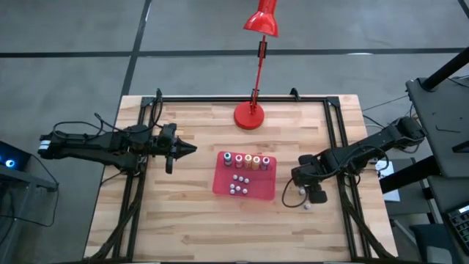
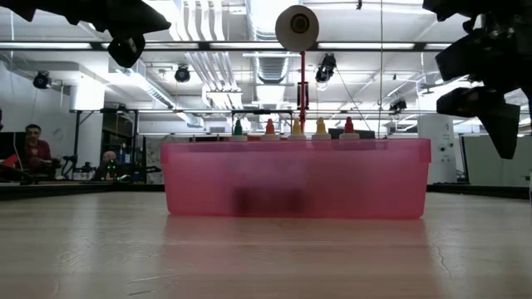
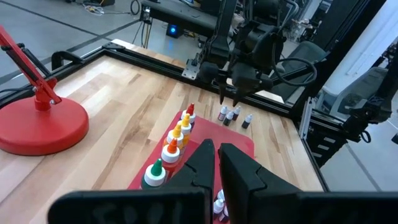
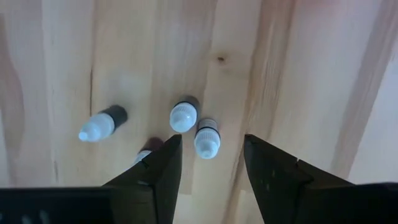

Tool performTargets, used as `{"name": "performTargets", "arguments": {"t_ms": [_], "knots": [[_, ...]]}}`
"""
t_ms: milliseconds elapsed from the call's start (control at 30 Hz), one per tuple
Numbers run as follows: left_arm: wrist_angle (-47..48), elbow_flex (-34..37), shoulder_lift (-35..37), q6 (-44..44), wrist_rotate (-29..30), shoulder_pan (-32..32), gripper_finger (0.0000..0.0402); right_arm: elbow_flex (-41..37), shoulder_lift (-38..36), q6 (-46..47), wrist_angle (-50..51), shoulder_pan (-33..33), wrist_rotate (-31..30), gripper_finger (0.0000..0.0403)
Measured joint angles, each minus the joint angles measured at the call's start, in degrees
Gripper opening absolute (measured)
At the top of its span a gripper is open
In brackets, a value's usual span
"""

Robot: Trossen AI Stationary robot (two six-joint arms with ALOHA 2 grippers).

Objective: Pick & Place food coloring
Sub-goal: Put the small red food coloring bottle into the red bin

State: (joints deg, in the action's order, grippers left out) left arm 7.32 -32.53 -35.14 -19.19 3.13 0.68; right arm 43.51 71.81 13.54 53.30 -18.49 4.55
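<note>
Red plastic marks your target: the shallow red tray (image 1: 220,183) sits near the middle of the wooden tabletop (image 1: 183,227), and along its far wall stands a row of food coloring bottles (image 1: 247,160) with green, orange, yellow and red caps, with small pale-capped vials lying in its near half. More small bottles with white caps (image 4: 184,117) rest on the bare wood just off the tray's right wall, toward the tabletop's right edge. Your right gripper (image 1: 311,192) hangs directly over that cluster with its claw partly open and nothing in it; from its wrist view, one upright bottle (image 4: 207,138) lies between the two fingers and another has toppled on its side (image 4: 101,124). Your left gripper (image 1: 185,149) waits above the wood left of the tray, its claw pinched closed and empty. Expect these bottles to be very light, smooth and easily tipped, with soft squeezable walls, so take hold low on the body rather than at the tapered cap, and close gently. The neighbours stand nearly touching, so a finger could knock one over as you descend. A red desk lamp (image 1: 249,115) stands at the far edge.
</note>
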Motion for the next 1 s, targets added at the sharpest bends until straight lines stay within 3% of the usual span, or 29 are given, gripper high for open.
{"name": "performTargets", "arguments": {"t_ms": [233, 1000], "knots": [[-0.01, 0.0, 0.01, -0.05, -0.01, -0.01, 0.0, -0.06, -0.02, 8.95, -0.07, -0.01, 0.24, 0.0164], [-0.01, 0.0, 0.01, 0.25, -0.03, 0.01, 0.0, -2.7, -0.02, 13.51, -1.12, -0.01, 0.01, 0.0164]]}}
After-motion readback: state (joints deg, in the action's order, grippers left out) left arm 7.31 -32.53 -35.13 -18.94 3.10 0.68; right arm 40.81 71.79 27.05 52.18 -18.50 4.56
